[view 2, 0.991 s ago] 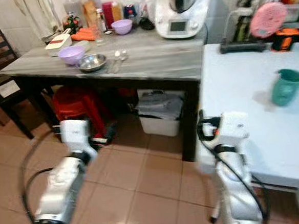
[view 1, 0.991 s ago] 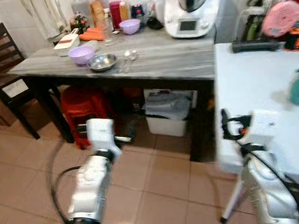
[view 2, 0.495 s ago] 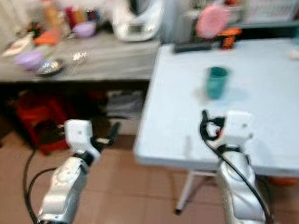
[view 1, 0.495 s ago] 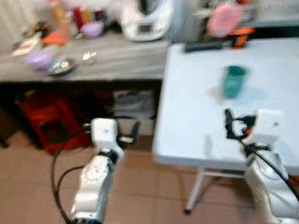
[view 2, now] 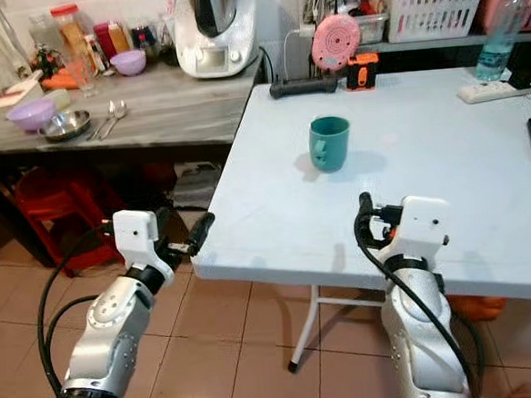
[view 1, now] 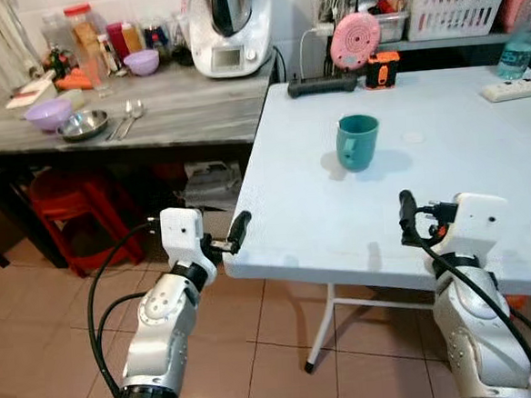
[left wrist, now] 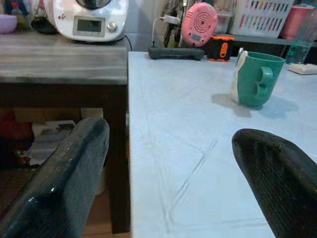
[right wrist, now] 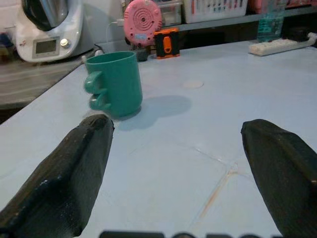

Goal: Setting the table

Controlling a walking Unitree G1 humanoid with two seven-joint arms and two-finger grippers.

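Swinging right since the earlier frames, the camera now centres the pale blue table rather than the grey wooden side table. Both grippers hover with fingers spread: left gripper at the near left corner, right gripper over the near edge. Mid-table stands an upright teal mug.

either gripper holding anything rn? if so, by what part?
Nothing held. Left gripper and right gripper are both open with bare white table between the fingers; the green mug stands untouched further back.
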